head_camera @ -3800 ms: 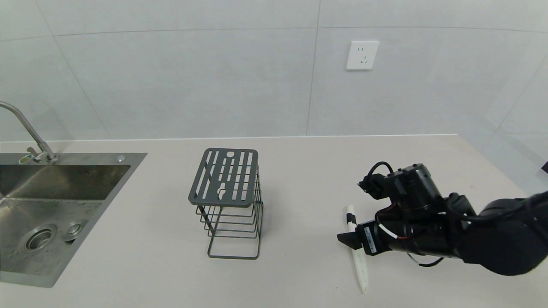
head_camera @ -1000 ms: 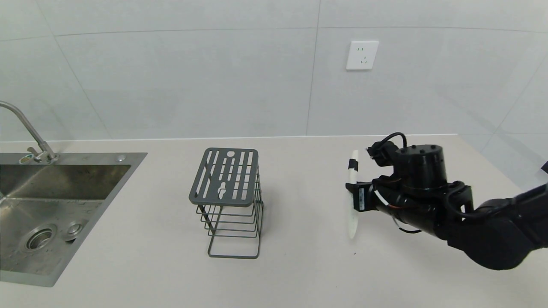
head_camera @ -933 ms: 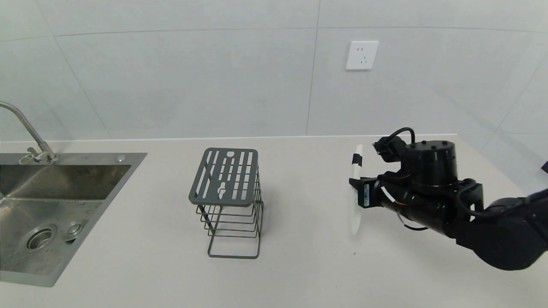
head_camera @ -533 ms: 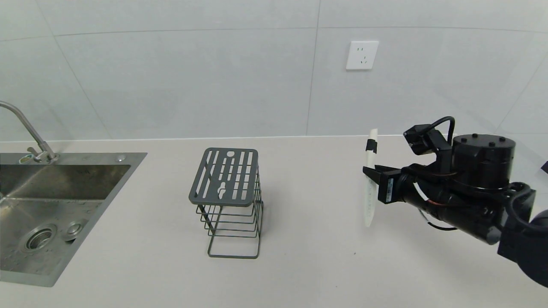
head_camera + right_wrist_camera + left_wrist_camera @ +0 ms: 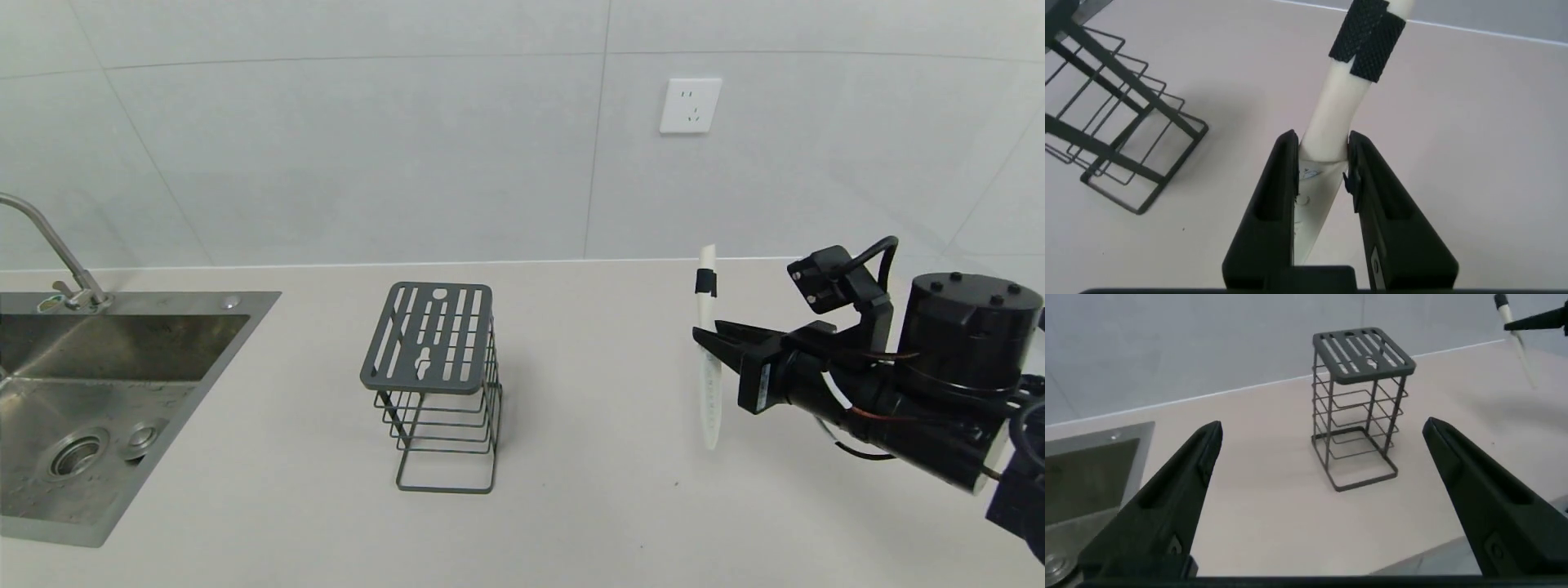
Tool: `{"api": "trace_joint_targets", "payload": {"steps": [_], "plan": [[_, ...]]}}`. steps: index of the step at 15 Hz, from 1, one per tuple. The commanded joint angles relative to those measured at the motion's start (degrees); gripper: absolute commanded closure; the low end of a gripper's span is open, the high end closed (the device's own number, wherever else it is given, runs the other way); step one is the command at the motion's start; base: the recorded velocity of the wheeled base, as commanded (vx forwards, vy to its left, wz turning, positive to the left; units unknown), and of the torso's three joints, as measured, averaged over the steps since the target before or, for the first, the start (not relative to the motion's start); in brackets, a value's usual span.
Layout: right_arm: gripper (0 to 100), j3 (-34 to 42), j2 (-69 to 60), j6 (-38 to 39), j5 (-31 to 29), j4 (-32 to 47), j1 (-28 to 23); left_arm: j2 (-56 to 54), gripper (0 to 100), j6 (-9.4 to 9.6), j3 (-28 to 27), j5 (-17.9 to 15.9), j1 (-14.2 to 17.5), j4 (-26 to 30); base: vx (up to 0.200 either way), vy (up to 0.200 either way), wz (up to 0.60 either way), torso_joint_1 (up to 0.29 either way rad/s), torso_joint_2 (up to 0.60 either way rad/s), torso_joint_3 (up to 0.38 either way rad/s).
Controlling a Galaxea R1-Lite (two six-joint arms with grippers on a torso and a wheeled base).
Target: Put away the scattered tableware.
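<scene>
A white knife [image 5: 712, 400] with a black band on its handle hangs upright above the counter at the right, blade pointing down. My right gripper [image 5: 704, 336] is shut on it near where handle meets blade; the right wrist view has the knife [image 5: 1360, 57] between the closed fingers of that gripper [image 5: 1321, 143]. A dark grey wire rack [image 5: 429, 335] with a slotted top plate stands mid-counter, well to the left of the knife. My left gripper [image 5: 1321, 425] is open and holds nothing, with the rack [image 5: 1362, 355] ahead of it and the knife [image 5: 1527, 363] far off.
A steel sink [image 5: 122, 343] with a faucet [image 5: 49, 245] is set into the counter's left end. A white wall outlet [image 5: 691, 104] sits on the tiled wall behind. Bare counter lies between rack and knife and along the front edge.
The right gripper has taken the knife off the counter, raised it, turned it upright and carried it slightly right. The rack has not moved.
</scene>
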Motion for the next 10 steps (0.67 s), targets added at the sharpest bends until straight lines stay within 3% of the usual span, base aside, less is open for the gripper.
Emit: {"api": "trace_joint_targets", "payload": {"steps": [1, 5, 7, 8, 10], "plan": [[100, 0.99, -0.5, -0.18, 0.39, -1.87, 0.0, 14.52, 0, 0.57, -5.48, -3.68, -4.35, -0.39, 0.0, 0.0, 0.0, 0.0, 0.0, 0.0], [100, 1.96, -0.5, -1.67, 2.67, -5.73, 0.0, 27.09, 0, 0.74, -6.45, -4.21, -11.82, -7.16, 0.0, 0.0, 0.0, 0.0, 0.0, 0.0], [100, 1.96, -0.67, -1.76, 2.85, -5.82, 0.0, 30.08, 0, 0.74, -6.62, -4.21, -12.61, -10.41, 0.0, 0.0, 0.0, 0.0, 0.0, 0.0], [100, 2.05, -1.11, -2.2, 5.04, -7.93, 0.0, 36.23, 0, 0.83, -6.71, -4.21, -14.37, -18.23, 0.0, 0.0, 0.0, 0.0, 0.0, 0.0], [100, 2.14, -1.64, -2.99, 6.28, -9.25, 0.09, 41.51, 0, 0.83, -6.71, -4.3, -16.92, -25.26, 0.0, 0.0, 0.0, 0.0, 0.0, 0.0]]}}
